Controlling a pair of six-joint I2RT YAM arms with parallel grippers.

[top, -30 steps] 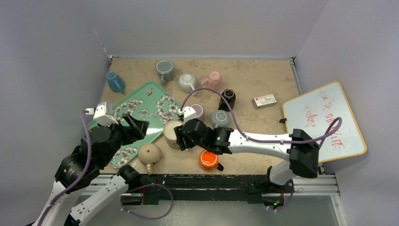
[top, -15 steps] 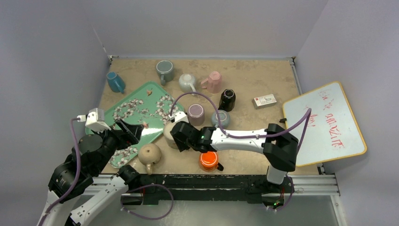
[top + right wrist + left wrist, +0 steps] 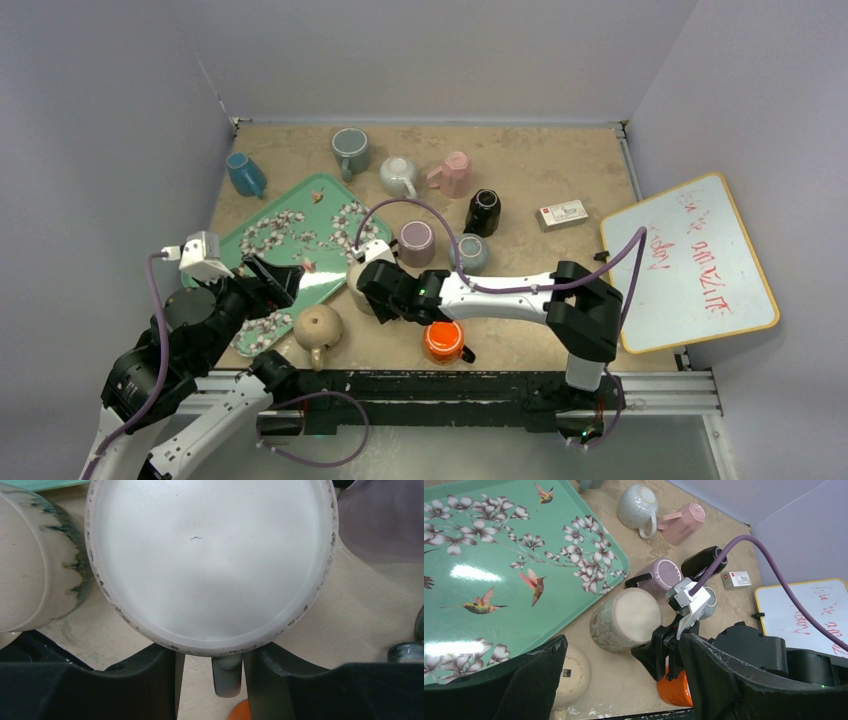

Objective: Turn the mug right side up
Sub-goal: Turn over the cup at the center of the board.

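While you are looking down from the top camera, the cream ceramic mug with the faint floral print is sitting upside down on the tan tabletop. Its flat pale base is facing up, and it is standing just beside the near right edge of the teal tray printed with flowers and hummingbirds.

The right gripper is sitting low and close against the mug's side. Through its wrist camera you are seeing the mug's grey handle standing between the 2 black fingers. The jaws are standing apart around it: a gap is showing on 1 side of the handle and the other finger is sitting just beside it, so nothing is clamped.

The left gripper is hovering over the tray's near corner, its 2 fingers spread wide and holding nothing.

A round beige mug with dark streaks is sitting just beside the cream one, toward the front edge. A bright orange mug is sitting beneath the right arm, and a lilac mug is sitting just behind.
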